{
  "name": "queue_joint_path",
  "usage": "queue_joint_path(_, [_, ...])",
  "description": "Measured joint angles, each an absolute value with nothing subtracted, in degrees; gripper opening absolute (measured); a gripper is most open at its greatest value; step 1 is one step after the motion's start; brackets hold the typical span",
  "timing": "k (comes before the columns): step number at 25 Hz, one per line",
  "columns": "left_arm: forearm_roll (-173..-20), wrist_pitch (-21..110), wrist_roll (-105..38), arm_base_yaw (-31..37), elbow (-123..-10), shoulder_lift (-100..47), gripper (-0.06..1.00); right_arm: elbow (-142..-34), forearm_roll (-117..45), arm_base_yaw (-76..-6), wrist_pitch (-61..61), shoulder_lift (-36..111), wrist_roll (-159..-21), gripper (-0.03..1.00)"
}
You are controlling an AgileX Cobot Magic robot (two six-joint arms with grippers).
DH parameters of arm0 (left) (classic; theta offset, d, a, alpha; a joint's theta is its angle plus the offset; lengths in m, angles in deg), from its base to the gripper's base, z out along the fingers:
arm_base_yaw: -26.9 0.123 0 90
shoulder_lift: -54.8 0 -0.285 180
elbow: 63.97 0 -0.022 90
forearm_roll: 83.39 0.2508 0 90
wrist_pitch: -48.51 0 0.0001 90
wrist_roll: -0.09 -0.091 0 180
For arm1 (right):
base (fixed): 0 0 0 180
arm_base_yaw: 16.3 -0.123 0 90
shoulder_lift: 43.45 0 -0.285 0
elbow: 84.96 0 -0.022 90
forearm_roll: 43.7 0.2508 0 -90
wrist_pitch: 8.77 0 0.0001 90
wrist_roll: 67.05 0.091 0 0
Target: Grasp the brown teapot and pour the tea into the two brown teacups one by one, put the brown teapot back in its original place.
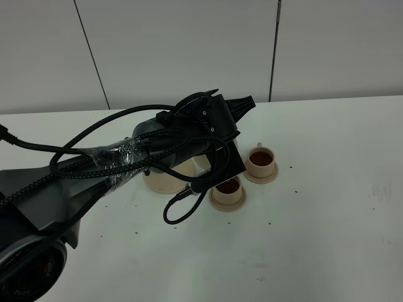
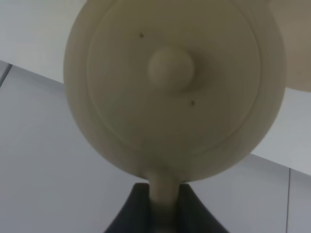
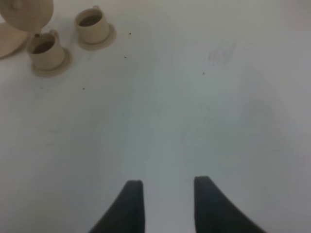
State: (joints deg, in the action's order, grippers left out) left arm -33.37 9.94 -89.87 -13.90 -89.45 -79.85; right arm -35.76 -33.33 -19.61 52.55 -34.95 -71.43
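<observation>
Where the left gripper [image 2: 163, 208] meets the loop handle of the brown teapot [image 2: 170, 92], its two dark fingers [image 2: 131, 213] are closed on the handle from either side, as the left wrist view shows. That view looks straight onto the knobbed lid [image 2: 171, 68], so the pot is held off the table and tilted.

Seen from the high camera, the left arm [image 1: 126, 157], wrapped in braided cables [image 1: 189, 201], reaches in from the lower left and hides the pot almost entirely. Beneath it lies the large round saucer [image 1: 165, 182], partly covered. Just to the right of the gripper stand the two brown teacups, each on its own small saucer: the near cup [image 1: 228, 188] is half hidden by the gripper body, and the far cup [image 1: 259, 158] stands clear beside it. Both hold dark tea. Small dark specks are scattered over the white table [image 1: 327, 239].

The right gripper [image 3: 167, 194] hangs over bare table well apart from the cups, empty, its jaws drawn in with a narrow gap showing.
</observation>
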Motion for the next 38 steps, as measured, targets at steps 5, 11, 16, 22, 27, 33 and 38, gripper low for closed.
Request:
queue_joint_path(5, [-33.37,9.94,-89.87,-13.9,-89.45,-79.85,0.17,-35.76,-33.33,-19.61,52.55,-34.95,-71.43,0.24])
queue_joint_path(11, [-33.37,9.94,-89.87,-13.9,-89.45,-79.85,0.17,-35.76,-33.33,-19.61,52.55,-34.95,-71.47,0.24])
queue_joint_path(16, [-33.37,9.94,-89.54,-13.9,-89.45,-79.85,0.17,-35.76,-33.33,-19.61,52.55,-34.95,-71.47,0.24])
queue_joint_path(22, [-33.48,9.94,-88.18,-13.9,-89.45,-79.85,0.17,-35.76,-33.33,-19.61,52.55,-34.95,-71.47,0.24])
queue_joint_path(27, [-33.64,9.31,-86.49,-13.9,-89.45,-79.85,0.17,-35.76,-33.33,-19.61,52.55,-34.95,-71.47,0.24])
queue_joint_path(33, [-33.94,7.44,-84.94,-13.9,-89.45,-79.85,0.17,-35.76,-33.33,-19.61,52.55,-34.95,-71.47,0.24])
queue_joint_path(38, [-35.81,7.21,-82.25,-13.72,-89.45,-79.85,0.17,-35.76,-33.33,-19.61,52.55,-34.95,-71.47,0.24])
